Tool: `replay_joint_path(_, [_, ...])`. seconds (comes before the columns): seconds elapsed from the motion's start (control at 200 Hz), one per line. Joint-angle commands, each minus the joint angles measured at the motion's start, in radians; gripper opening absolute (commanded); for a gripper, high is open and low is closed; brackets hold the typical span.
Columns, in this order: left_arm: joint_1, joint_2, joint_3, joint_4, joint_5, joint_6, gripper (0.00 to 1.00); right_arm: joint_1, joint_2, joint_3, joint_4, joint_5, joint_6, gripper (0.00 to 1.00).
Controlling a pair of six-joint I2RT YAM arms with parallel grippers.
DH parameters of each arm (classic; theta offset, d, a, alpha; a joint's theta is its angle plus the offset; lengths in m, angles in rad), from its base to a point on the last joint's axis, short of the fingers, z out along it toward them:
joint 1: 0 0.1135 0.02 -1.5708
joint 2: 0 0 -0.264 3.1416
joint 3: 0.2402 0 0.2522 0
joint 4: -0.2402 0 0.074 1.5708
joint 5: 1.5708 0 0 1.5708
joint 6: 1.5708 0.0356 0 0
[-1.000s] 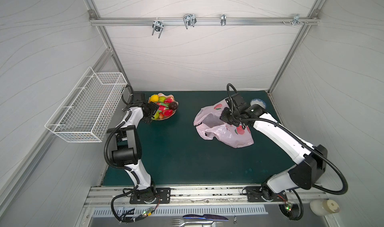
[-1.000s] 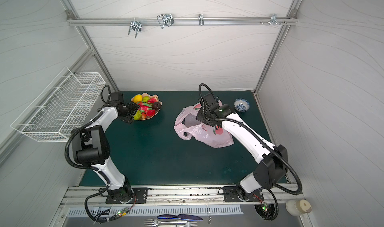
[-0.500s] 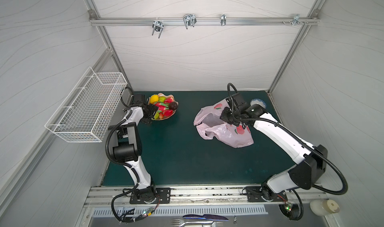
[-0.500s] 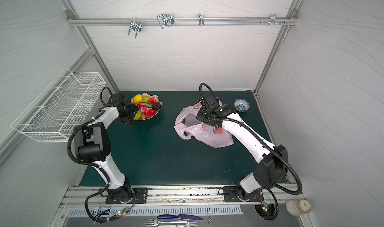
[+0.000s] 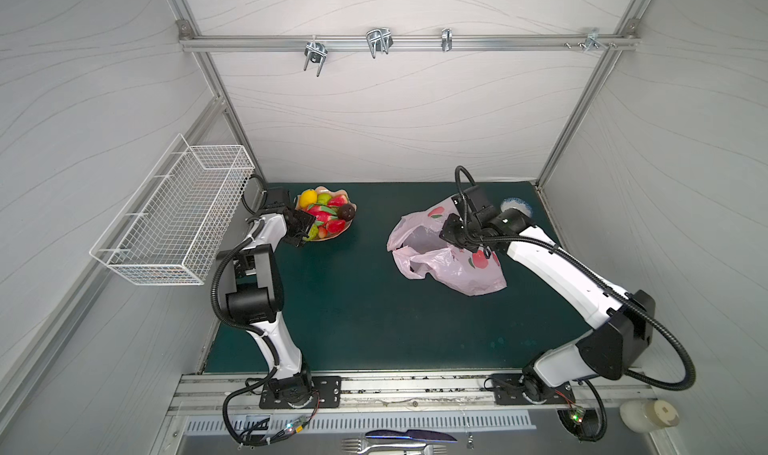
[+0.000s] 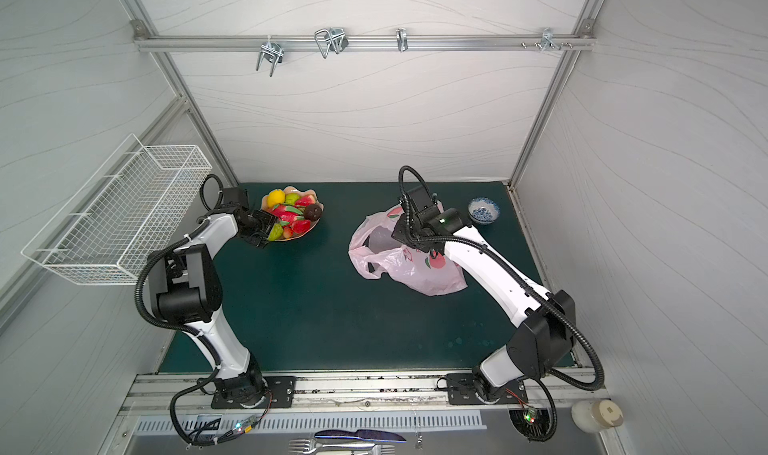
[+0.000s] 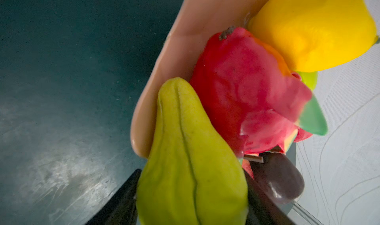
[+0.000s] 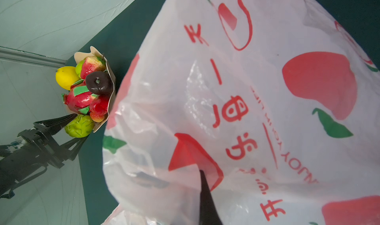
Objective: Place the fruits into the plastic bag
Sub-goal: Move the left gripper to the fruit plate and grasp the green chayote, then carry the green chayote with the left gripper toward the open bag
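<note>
At far left, the left gripper [image 5: 302,232] has its fingers partly apart around a ridged, waxy yellow-green pear [image 7: 189,162] in the scalloped peach dish [image 7: 174,49]; whether they press it, I cannot tell. The right gripper [image 5: 445,236] pinches tight the thin crinkly film of the plastic bag [image 5: 457,270], slumped right of centre.

The left arm [image 5: 283,349] and right arm [image 5: 552,266] wear white shells with black joints. Ribbed black cables [image 5: 460,182] loop behind tapered black fingers [image 8: 57,122]; a green light [image 6: 441,221] glows behind the right arm's.
</note>
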State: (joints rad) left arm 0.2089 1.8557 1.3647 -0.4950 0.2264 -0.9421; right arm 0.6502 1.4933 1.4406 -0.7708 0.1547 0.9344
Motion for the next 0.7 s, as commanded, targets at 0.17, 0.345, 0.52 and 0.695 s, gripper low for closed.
replay_joint_path(0.17, [0.007,-0.083,0.019,0.004,0.032,0.015,0.61,-0.006,-0.009,0.008,0.004,-0.004,0.011,0.00])
replay_joint_path(0.345, [0.005,-0.117,0.017,0.009,0.064,0.019,0.59,-0.006,-0.006,0.007,0.007,-0.009,0.013,0.00])
replay_joint_path(0.52, [-0.010,-0.132,0.007,0.048,0.124,0.011,0.57,-0.005,-0.005,0.008,0.011,-0.011,0.012,0.00])
replay_joint_path(0.695, [-0.065,-0.131,0.002,0.085,0.183,0.013,0.53,-0.006,-0.007,0.005,0.010,-0.014,0.012,0.00])
